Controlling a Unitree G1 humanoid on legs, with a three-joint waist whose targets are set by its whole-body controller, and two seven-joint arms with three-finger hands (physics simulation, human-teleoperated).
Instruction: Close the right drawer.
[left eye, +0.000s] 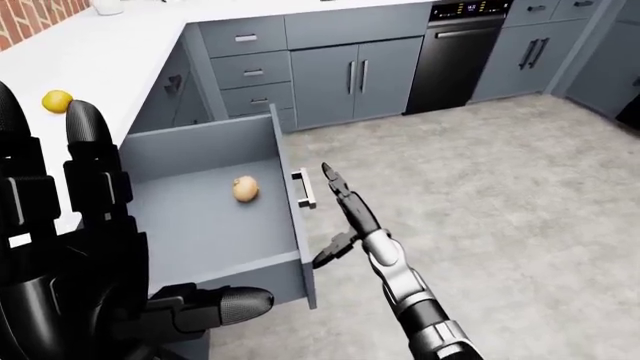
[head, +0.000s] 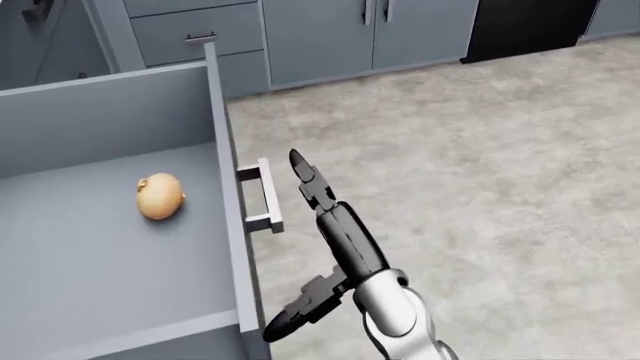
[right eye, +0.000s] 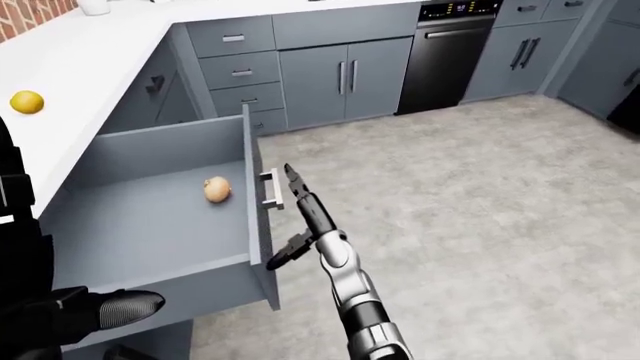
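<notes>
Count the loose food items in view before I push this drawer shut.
2: an onion lying inside the open drawer, and a yellow fruit on the white countertop above it. Others may be hidden by the left hand.

The light is even, diffuse and fairly bright, with no visible lamp and no glare; the white counter (left eye: 120, 52) and the pale floor (left eye: 500, 187) are the brightest surfaces. Shadows are faint and soft, only a slight darkening inside the drawer (head: 90, 247) and under its front panel. Everything is rendered sharp, though the near left robot hand (left eye: 70, 255) looms large and black at the eye views' left edge.
</notes>
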